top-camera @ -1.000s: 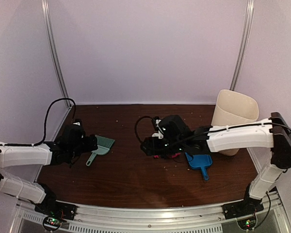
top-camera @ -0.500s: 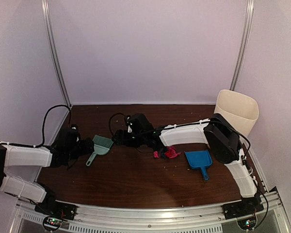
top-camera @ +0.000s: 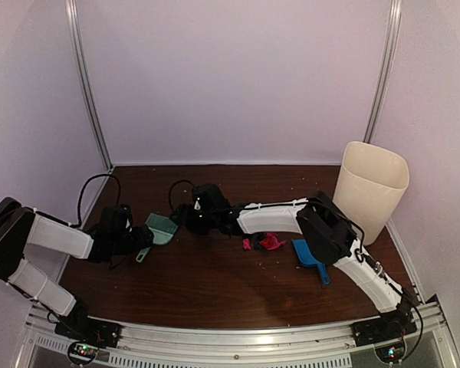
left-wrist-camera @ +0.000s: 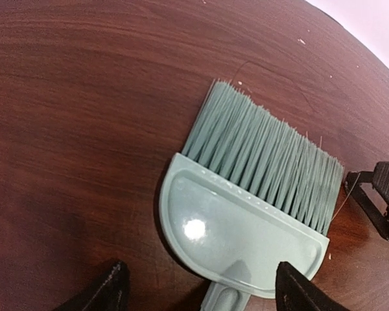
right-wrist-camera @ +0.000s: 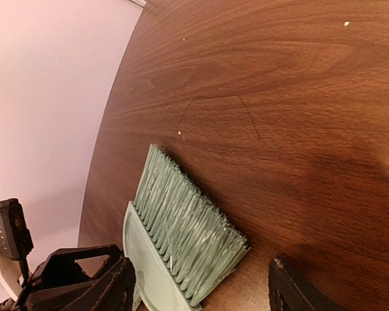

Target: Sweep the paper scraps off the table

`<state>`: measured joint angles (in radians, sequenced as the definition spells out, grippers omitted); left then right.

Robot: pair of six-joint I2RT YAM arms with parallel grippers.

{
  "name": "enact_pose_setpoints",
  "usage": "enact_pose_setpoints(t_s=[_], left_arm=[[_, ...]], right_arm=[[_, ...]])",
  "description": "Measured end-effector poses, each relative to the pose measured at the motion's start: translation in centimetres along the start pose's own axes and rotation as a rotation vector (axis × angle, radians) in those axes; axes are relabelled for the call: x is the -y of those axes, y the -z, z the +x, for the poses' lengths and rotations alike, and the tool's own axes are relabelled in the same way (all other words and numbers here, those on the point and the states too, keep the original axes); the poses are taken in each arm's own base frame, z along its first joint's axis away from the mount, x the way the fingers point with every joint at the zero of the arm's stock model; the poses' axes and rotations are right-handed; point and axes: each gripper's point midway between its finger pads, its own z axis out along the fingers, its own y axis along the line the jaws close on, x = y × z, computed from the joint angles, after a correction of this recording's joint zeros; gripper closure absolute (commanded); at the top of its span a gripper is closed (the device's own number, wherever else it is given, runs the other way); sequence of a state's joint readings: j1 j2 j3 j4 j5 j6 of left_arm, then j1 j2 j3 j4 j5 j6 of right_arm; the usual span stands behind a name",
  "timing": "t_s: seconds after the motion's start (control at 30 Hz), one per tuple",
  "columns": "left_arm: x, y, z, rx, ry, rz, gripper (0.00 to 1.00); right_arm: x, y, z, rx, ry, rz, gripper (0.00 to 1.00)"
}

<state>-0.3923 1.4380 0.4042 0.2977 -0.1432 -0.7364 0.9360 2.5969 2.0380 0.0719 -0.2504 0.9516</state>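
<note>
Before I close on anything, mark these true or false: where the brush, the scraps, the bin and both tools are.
1. The green brush lies flat on the table. True.
2. The left tool is clamped shut on the brush handle. False: it is open, straddling the handle.
3. The paper scraps sit inside the blue dustpan. False: they lie on the bare wood just left of it.
4. The right tool has reached across to the brush's bristle end and is open. True.
5. The beige bin is tipped over. False: it stands upright at the far right.
</note>
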Motion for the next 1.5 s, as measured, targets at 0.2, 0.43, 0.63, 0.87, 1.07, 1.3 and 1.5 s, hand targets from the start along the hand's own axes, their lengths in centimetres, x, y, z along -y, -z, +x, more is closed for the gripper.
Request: enact_pose_setpoints(t_s=[0.2,0.43,0.63,0.87,1.07,1.3,1.5], left_arm=[[1.5,-0.9,-0.1,-0.012,-0.023,0.064,0.26],[3.4,-1.7,0.1,-0.037,-0.055,0.159,0.3],[4.4,-1.9,0.3,-0.05,-0.073,0.215,0.31],[4.8,-1.8,0.5,-0.065,-0.079,0.242,0.33],[5.3,-1.6,0.8,-0.08,-0.086,0.272,0.31],[6.5,1.4,0.0,-0.021,-0.109,0.354,0.17],[8.2,4.9,-1.6,0.081,-0.131,0.461,0.13]], right_arm=[[-0.7,-1.2,-0.1,-0.005,-0.053,-0.046,0.32],[-1.0,-1.2,0.3,-0.026,-0.08,-0.062,0.38],[-0.2,-1.1,0.7,-0.022,-0.082,-0.08,0.59],[1.7,0.1,1.9,-0.033,-0.08,-0.046,0.97],[2.2,0.7,2.1,-0.035,-0.078,-0.05,1.0],[2.6,3.5,2.8,-0.049,-0.065,-0.017,1.0],[-0.3,8.5,1.3,0.002,-0.032,-0.051,1.0]])
